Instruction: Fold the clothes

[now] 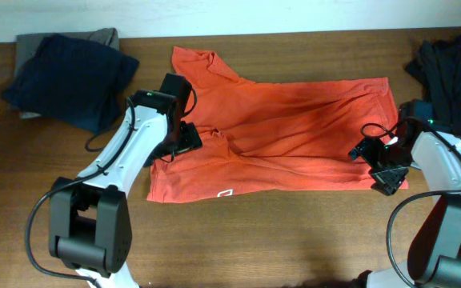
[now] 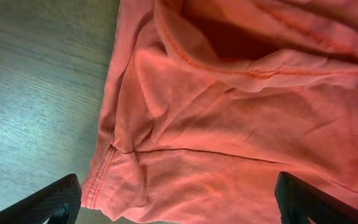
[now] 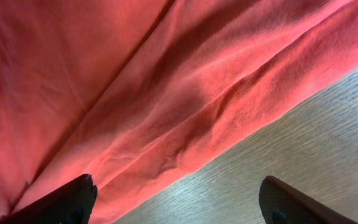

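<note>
The wooden table (image 1: 294, 240) fills the overhead view. The red-orange T-shirt (image 1: 294, 128) lies spread across its middle, rumpled, with 1 part reaching up toward the far edge at the upper left and long creases running along its body.

A dark navy pile of clothes (image 1: 70, 80) sits at the table's far left corner, apart from the shirt. A second dark pile (image 1: 454, 72) lies at the far right edge, near the shirt's right end.

The left gripper (image 1: 184, 138) is over the shirt's left part. In the left wrist view its 2 fingers (image 2: 48, 202) stand wide apart with nothing between them but the cloth below: a stitched hem, a seam and a raised fold.

The right gripper (image 1: 386, 172) is at the shirt's lower right corner. In the right wrist view its fingers (image 3: 61, 202) are also spread wide, gripping nothing, with the shirt's edge and bare wood beneath.

A small white logo (image 1: 225, 193) shows near the shirt's near edge, left of centre.
</note>
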Robot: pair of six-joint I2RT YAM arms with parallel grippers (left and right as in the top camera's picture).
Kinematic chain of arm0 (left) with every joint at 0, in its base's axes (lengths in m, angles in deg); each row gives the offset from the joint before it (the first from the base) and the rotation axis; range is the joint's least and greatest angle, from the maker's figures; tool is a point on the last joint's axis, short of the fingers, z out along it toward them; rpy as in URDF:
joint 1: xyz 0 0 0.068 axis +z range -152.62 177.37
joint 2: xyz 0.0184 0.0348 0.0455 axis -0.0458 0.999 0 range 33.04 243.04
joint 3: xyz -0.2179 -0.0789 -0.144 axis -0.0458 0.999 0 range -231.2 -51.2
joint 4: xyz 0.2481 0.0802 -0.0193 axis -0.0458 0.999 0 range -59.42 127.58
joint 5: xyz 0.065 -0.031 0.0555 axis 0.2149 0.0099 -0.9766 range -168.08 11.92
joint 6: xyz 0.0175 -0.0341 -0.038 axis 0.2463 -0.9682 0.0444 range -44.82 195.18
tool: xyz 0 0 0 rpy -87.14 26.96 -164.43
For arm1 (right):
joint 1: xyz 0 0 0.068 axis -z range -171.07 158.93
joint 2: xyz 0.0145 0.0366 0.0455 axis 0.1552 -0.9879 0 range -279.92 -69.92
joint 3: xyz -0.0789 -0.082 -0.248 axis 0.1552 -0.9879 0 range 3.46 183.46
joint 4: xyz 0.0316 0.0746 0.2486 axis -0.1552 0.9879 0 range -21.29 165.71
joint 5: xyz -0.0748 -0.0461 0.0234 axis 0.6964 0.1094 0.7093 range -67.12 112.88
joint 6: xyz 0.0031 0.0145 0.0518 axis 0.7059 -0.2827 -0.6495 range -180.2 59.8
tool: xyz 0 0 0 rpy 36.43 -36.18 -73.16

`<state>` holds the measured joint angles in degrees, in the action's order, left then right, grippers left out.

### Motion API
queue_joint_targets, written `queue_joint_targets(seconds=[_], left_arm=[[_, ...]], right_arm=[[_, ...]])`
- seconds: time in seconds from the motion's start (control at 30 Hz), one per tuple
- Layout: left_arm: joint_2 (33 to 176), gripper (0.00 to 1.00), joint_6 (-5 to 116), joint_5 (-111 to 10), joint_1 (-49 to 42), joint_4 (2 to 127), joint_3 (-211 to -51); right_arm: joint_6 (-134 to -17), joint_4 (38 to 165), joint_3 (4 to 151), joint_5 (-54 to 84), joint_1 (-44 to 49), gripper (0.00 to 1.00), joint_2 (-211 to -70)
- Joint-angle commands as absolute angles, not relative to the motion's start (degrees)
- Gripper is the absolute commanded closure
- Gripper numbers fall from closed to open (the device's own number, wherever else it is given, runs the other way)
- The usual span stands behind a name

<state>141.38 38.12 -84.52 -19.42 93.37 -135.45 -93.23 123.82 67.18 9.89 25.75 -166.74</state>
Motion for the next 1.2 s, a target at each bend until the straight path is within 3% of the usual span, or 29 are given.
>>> queue_joint_targets(seconds=[0.0, 0.43, 0.67, 0.8, 1.03, 1.17], left_arm=[[141.73, 0.01, 38.80, -85.39, -19.12, 93.37, -133.42], [141.73, 0.01, 38.80, -85.39, -19.12, 88.12, -126.99], [141.73, 0.01, 38.80, -85.39, -19.12, 87.60, -126.23], [141.73, 0.01, 38.80, -85.39, -19.12, 87.20, -126.23], [141.73, 0.01, 38.82, -85.39, -19.12, 86.57, -126.23], [141.73, 0.01, 38.80, -85.39, -19.12, 86.28, -126.23]], right_arm=[[-97.87, 123.76, 66.98, 11.33, 25.33, 0.12, -167.06], [-101.21, 121.68, 66.98, 12.86, 25.33, 0.26, -167.37], [-101.21, 121.27, 66.98, 13.19, 25.33, 0.28, -169.58], [-101.21, 121.14, 66.98, 13.21, 25.33, 0.36, -171.78], [-101.91, 121.14, 66.98, 13.23, 25.33, 0.37, -172.86], [-101.91, 121.60, 66.98, 13.23, 25.33, 0.46, -172.86]])
